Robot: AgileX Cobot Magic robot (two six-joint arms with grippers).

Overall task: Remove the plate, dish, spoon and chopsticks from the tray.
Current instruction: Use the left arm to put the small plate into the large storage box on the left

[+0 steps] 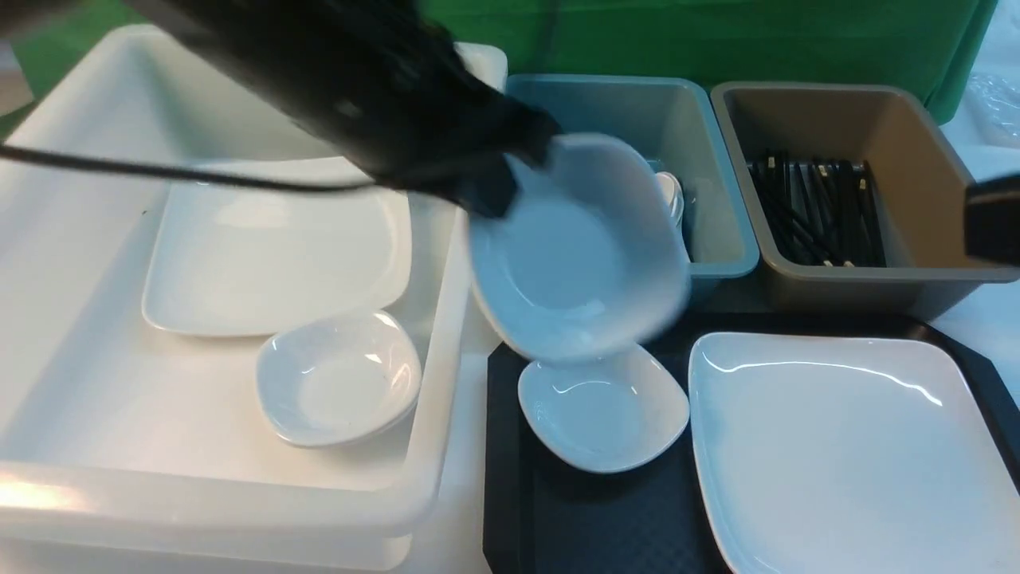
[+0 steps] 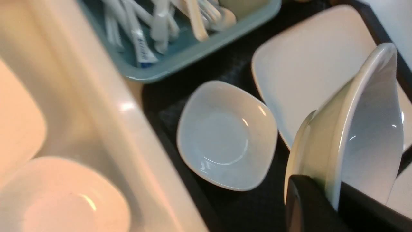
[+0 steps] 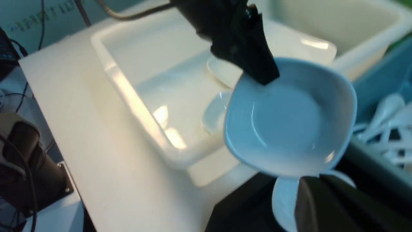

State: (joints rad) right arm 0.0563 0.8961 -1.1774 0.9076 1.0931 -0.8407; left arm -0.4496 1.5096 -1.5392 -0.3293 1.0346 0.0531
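My left gripper (image 1: 496,191) is shut on the rim of a small white dish (image 1: 580,257), holding it tilted in the air over the black tray's (image 1: 590,518) far left corner. In the left wrist view its fingers (image 2: 334,193) pinch the dish's wall (image 2: 363,129). A second small dish (image 1: 602,408) lies on the tray below. The large white plate (image 1: 853,446) fills the tray's right part. My right gripper (image 1: 992,219) is shut and empty at the far right, near the brown tub. No spoon or chopsticks show on the tray.
A big white tub (image 1: 446,319) on the left holds a large plate (image 1: 279,247) and a small bowl (image 1: 339,379). Behind the tray, a blue tub (image 1: 717,159) holds white spoons and a brown tub (image 1: 916,159) holds black chopsticks.
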